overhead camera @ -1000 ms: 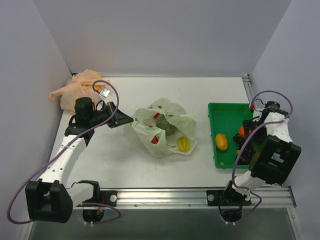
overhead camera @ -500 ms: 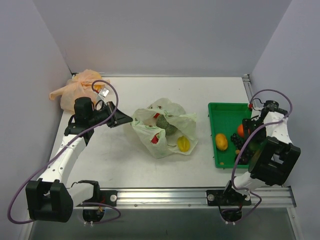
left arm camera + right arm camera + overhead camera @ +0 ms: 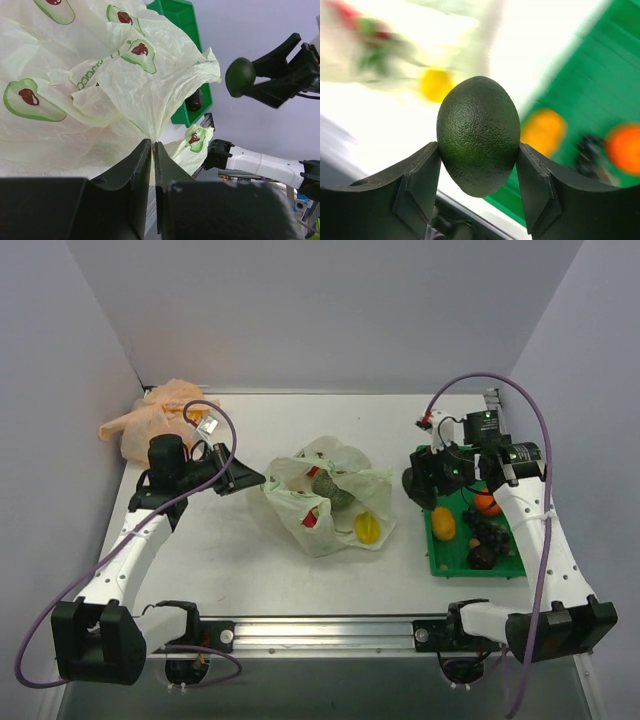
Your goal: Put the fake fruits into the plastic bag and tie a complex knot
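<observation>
The plastic bag (image 3: 125, 85) is a translucent pale green, printed with halved avocados in darker green with dark red stones. The avocado (image 3: 478, 135) is dark green with a finely pebbled skin. The left tool (image 3: 152, 146) and right tool (image 3: 478, 170) are black. The tray (image 3: 452, 462) is bright green and holds an orange fruit (image 3: 487, 503), a yellow-orange fruit (image 3: 443, 523) and dark purple pieces (image 3: 487, 545). The starfruit (image 3: 367, 528) is yellow, the other bag (image 3: 150, 420) peach-orange, the bench (image 3: 250, 560) off-white.

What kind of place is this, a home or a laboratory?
Probably a laboratory robot cell: blank walls enclose a white table, a metal rail runs along its near edge, and plastic fruits lie in a green tray.
</observation>
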Controlling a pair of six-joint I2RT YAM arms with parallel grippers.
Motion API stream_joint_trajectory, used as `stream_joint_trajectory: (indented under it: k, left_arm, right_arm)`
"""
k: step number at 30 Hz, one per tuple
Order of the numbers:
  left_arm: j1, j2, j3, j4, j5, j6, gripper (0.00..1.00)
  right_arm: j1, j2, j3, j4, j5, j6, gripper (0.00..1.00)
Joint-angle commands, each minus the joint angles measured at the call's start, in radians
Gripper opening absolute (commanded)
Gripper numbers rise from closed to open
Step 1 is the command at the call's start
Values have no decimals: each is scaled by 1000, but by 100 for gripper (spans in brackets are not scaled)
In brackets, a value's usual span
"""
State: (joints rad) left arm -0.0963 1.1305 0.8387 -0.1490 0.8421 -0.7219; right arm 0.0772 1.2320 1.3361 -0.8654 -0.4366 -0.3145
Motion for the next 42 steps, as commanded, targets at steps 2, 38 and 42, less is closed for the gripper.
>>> stream_joint_trajectory:
  k: [2,38,42]
  left_arm:
    - [6,0,20,42,8,-4,18]
    - [43,37,22,91,14,-36,19]
    - [44,37,25,92,14,-37,19]
  right_arm:
    - [133,38,57,-63,-209,63,33]
    - [694,357,17,570,251,230,94]
    - [678,255,-14,468,136,187,98]
